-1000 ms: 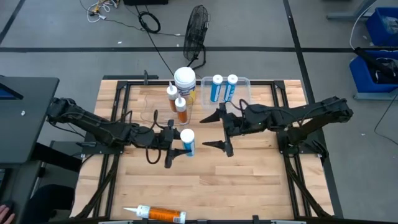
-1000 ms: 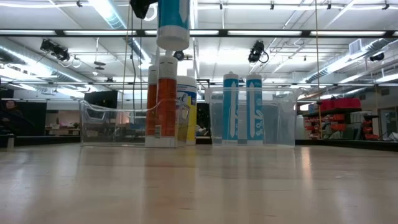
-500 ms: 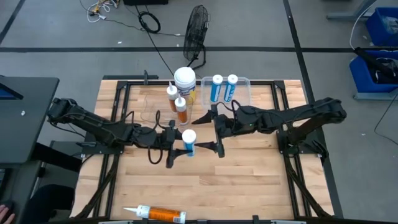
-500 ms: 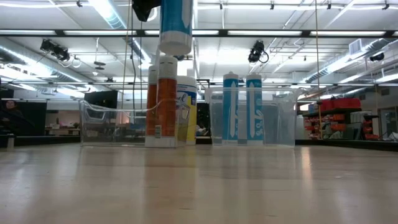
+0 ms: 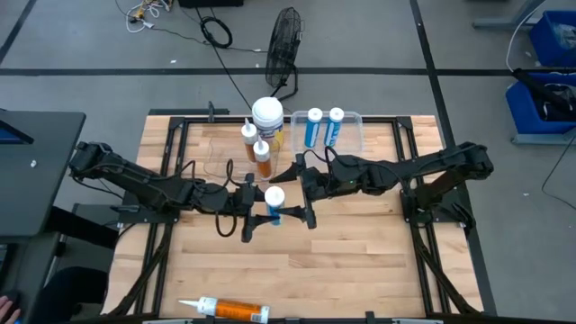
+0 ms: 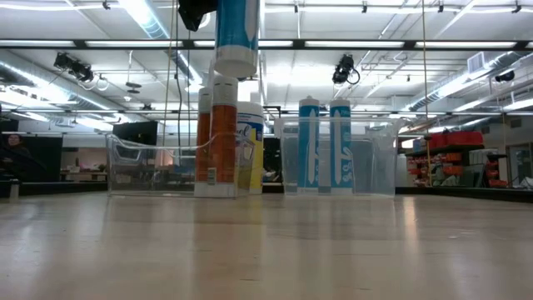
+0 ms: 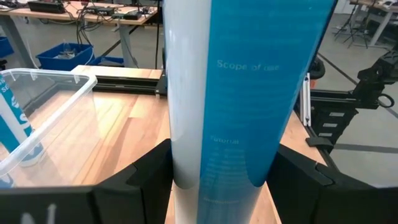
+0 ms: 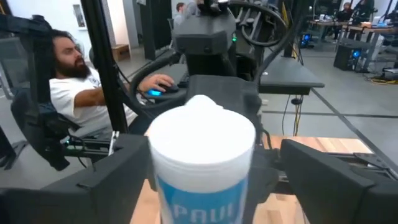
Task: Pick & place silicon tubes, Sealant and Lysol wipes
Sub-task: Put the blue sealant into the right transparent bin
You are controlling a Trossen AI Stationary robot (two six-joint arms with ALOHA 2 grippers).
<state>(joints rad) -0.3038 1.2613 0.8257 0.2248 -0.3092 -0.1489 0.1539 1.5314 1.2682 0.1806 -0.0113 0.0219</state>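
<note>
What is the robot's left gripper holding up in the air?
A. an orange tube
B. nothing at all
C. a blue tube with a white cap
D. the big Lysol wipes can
C. The left gripper is shut on the blue tube, and the low view shows that tube hanging clear above the table. The right gripper, fingers spread, sits on either side of it.

The wooden table (image 5: pixel 360 261) carries two clear plastic bins at its far edge, the left bin (image 6: pixel 137 167) and the right bin (image 5: pixel 353 130). An orange tube with a white nozzle (image 5: pixel 229 310) lies flat on the wood near the front edge.
</note>
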